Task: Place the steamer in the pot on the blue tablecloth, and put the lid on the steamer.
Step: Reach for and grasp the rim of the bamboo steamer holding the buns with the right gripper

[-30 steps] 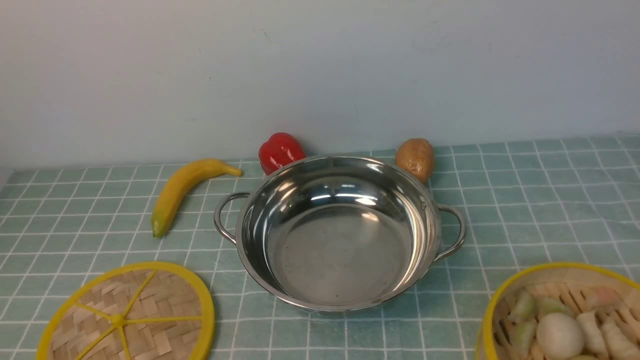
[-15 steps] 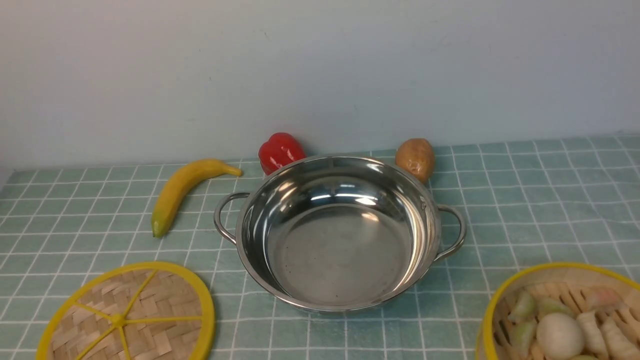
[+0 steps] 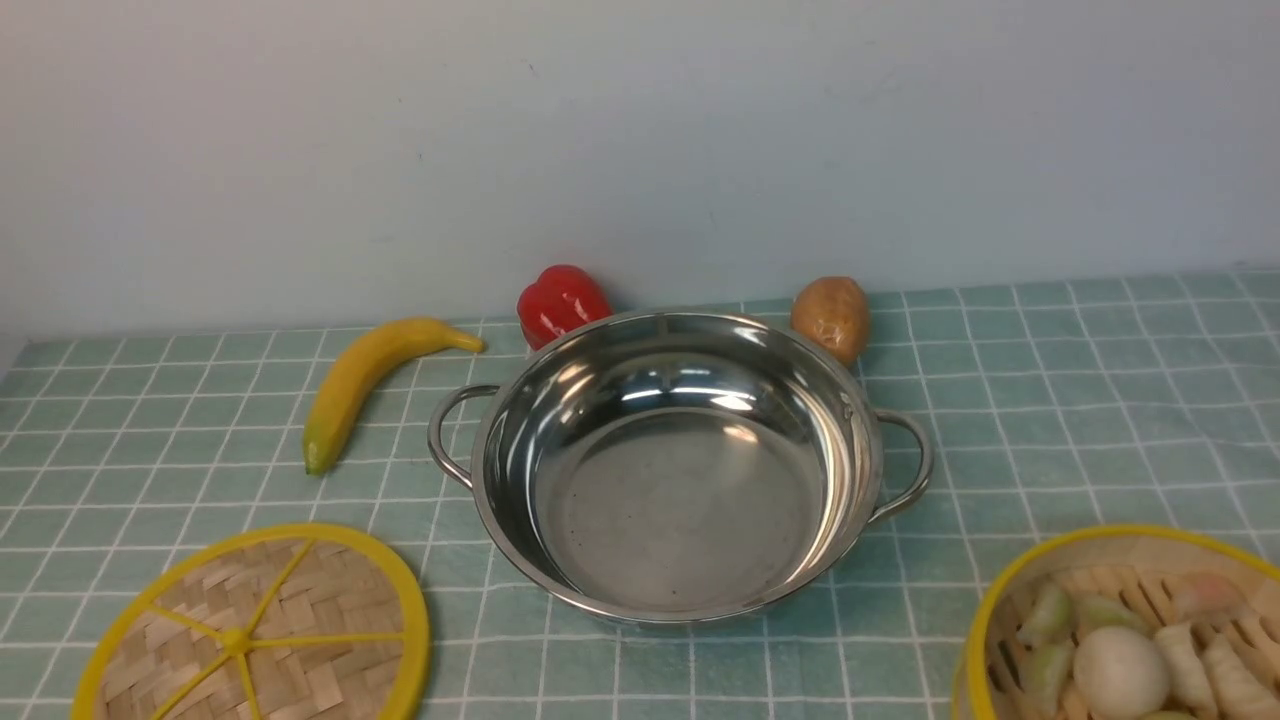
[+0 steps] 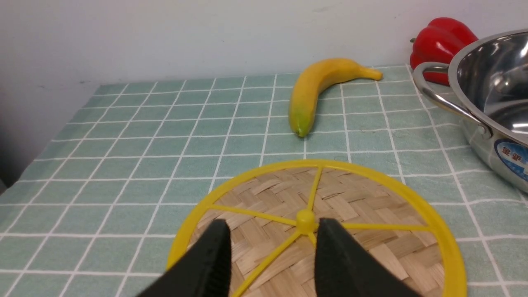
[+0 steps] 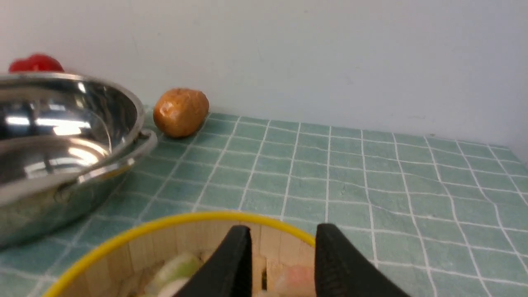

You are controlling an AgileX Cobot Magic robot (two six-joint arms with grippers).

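Note:
The shiny steel pot [image 3: 680, 470] stands empty in the middle of the blue tablecloth [image 3: 1050, 420]. The woven lid [image 3: 255, 630] lies flat at the front left. The steamer [image 3: 1120, 630] stands at the front right and holds food pieces. No gripper shows in the front view. In the left wrist view my left gripper [image 4: 270, 231] is open above the lid [image 4: 330, 210], its tips either side of the yellow hub. In the right wrist view my right gripper [image 5: 282, 237] is open above the steamer [image 5: 173, 235], near its far rim. The pot [image 5: 53, 136] is beside it.
A banana [image 3: 365, 385] lies left of the pot. A red pepper [image 3: 560, 300] and a potato [image 3: 832, 316] sit behind the pot against the wall. The cloth's left edge shows in the left wrist view.

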